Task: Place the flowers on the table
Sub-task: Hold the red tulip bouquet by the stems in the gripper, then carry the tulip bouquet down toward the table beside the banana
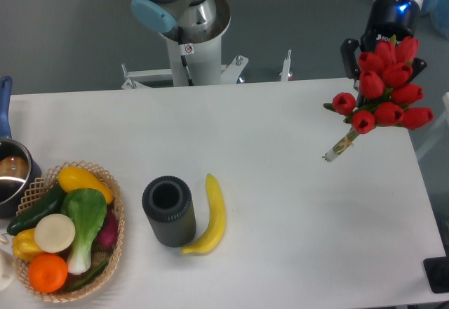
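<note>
The flowers, a bunch of red tulips with tied green stems, hang in the air over the far right part of the white table. Their stem ends point down and left, clear of the surface. My gripper sits at the top right, behind the blooms, shut on the bunch. Its black fingers show partly beside the tulips; the grip point itself is hidden by the blooms.
A black cylinder stands near the table's middle front with a banana beside it. A wicker basket of vegetables and fruit stands front left, a pot at the left edge. The arm's base stands behind the table.
</note>
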`<state>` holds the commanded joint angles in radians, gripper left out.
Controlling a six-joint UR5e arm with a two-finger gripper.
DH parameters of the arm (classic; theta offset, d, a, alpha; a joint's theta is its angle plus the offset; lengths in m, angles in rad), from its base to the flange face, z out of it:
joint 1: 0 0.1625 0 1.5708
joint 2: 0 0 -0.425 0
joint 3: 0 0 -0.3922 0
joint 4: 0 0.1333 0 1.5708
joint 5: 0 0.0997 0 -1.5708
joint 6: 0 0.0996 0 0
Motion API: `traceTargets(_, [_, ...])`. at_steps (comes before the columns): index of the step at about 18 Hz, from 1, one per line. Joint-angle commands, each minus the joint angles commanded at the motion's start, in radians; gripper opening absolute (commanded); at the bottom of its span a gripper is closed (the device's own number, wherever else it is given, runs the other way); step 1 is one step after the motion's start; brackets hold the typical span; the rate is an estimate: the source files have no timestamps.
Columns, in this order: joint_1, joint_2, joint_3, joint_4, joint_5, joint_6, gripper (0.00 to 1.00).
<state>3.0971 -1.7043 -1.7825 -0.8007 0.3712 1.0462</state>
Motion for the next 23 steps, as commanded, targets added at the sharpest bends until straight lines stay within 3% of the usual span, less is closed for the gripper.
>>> traceTargets(6, [0.005, 0.031, -0.006, -0.005, 0.09, -0.031, 0.33])
traceTargets(12, [-0.009, 0.072, -0.009, -0.006, 0.251, -0.081, 0.33])
traceTargets(20, [-0.191, 0.083, -0.021, -0.008, 0.713, -0.138, 0.33])
traceTargets(23, [-0.259, 0.048, -0.014, -0.006, 0.772, -0.127, 0.33])
